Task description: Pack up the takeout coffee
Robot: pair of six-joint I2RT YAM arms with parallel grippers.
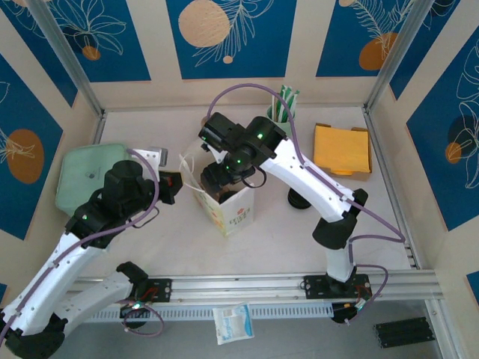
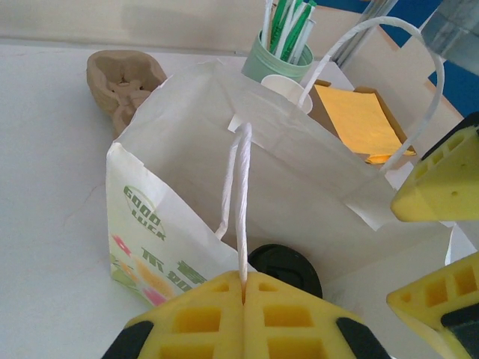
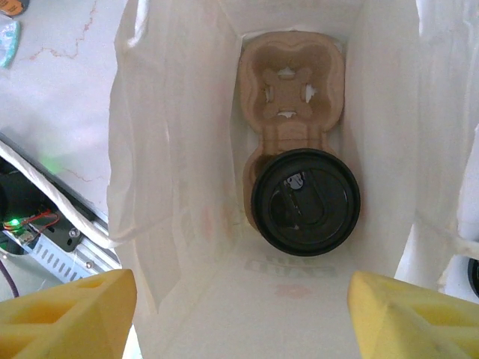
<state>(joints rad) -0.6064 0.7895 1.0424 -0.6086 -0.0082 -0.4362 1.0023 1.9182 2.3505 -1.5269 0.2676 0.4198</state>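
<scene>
I see the takeout coffee [image 3: 305,202] seated in one pocket of the pulp carrier [image 3: 290,82] at the bottom of the paper bag [image 3: 172,149]. My left gripper [image 2: 243,288] pinches a bag handle [image 2: 241,202], I judge to keep the mouth open. My right gripper [image 3: 243,307] hangs above, spread and empty.

Sides of the takeout coffee [image 3: 305,202] are hidden.

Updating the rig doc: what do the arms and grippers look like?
White links, black joints and green indicator lights on left arm and right arm, with purple cables. Blocky yellow fingers with rectangular cut-outs on left gripper and right gripper.
</scene>
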